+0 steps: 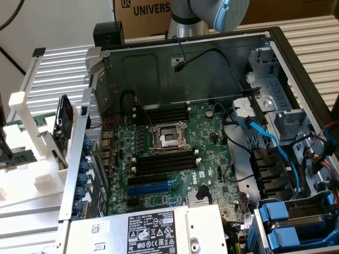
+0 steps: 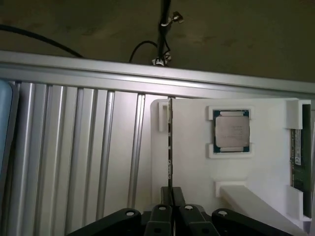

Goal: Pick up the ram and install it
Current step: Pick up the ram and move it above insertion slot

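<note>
Clamping the ram (image 2: 170, 147), a long, thin green circuit-board stick seen edge-on, the black two-fingered end effector (image 2: 172, 192) presses its fingers against the stick's two flat faces at the near end. The ram's long axis runs straight out from the fingertips toward the silver aluminium rail (image 2: 147, 78). Its far end lies beside a raised tab of the white moulded plastic holder (image 2: 192, 162); whether it is seated in the holder or lifted clear cannot be told.

In the same holder, well apart from the ram, a square silver processor chip (image 2: 231, 130) sits in a square recess. A second green memory stick (image 2: 299, 157) stands on its long edge at the holder's edge, parallel to the ram. The holder rests on the ribbed aluminium table (image 2: 74, 147).

The exterior view adds the open grey metal computer case (image 1: 159, 69) with the green motherboard (image 1: 212, 137) inside. Two banks of long black memory slots (image 1: 161, 114) flank the square metal processor socket (image 1: 168, 138) at its twelve and six o'clock, their long axes running nine to three o'clock. The holder stands outside the case at the exterior view's nine o'clock, and the grey-and-blue robot arm (image 1: 212, 13) is at twelve o'clock.
</note>
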`<state>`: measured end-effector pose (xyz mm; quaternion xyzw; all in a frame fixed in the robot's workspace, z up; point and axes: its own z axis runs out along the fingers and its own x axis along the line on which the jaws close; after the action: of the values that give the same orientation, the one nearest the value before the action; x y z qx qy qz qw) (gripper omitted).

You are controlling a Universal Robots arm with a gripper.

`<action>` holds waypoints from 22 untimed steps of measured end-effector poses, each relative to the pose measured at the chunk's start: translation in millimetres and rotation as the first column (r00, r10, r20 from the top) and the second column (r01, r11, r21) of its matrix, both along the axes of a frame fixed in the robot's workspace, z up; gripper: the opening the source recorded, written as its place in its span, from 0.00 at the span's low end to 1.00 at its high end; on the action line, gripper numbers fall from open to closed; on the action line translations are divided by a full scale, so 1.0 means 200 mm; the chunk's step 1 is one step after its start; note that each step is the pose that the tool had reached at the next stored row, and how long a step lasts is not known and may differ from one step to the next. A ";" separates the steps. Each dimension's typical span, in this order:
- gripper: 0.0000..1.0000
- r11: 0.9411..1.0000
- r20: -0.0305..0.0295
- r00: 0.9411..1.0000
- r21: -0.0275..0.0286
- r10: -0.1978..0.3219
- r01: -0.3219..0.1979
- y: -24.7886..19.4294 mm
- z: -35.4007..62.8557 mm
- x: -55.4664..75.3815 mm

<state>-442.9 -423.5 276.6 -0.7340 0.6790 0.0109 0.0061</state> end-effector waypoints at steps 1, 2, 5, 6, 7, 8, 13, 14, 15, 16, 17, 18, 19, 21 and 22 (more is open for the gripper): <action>0.12 1.000 0.000 1.000 0.000 0.000 0.000 0.000 0.021 0.00; 0.12 1.000 0.000 1.000 0.000 0.000 0.000 0.000 0.067 0.00; 0.12 1.000 0.000 1.000 0.000 0.000 0.000 0.000 0.137 0.00; 0.12 1.000 0.000 1.000 0.000 0.000 0.000 0.000 0.158 0.00; 0.12 1.000 0.000 1.000 0.000 0.000 0.000 0.000 0.204 0.00; 0.12 1.000 0.000 1.000 0.000 0.000 0.000 0.000 0.228 0.00; 0.12 1.000 0.000 1.000 0.000 0.000 0.000 0.000 0.387 0.00; 0.12 1.000 0.000 1.000 0.000 0.000 0.000 0.000 0.433 0.00; 0.12 1.000 0.000 1.000 0.000 0.000 0.000 0.000 0.457 0.00; 0.12 1.000 0.000 1.000 0.000 0.000 0.000 0.000 0.503 0.02; 0.12 1.000 0.000 1.000 0.000 0.000 0.000 0.000 0.525 0.03; 0.12 1.000 0.000 1.000 0.000 0.000 0.000 0.000 0.548 0.04; 0.12 1.000 -0.001 1.000 0.000 0.000 0.000 0.000 0.570 0.06; 0.12 1.000 -0.001 1.000 0.000 0.000 0.000 0.000 0.605 0.09; 0.12 1.000 -0.001 1.000 0.000 0.000 0.000 0.000 0.619 0.11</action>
<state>-421.1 -423.5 400.4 -0.7340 0.6790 0.0113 0.0057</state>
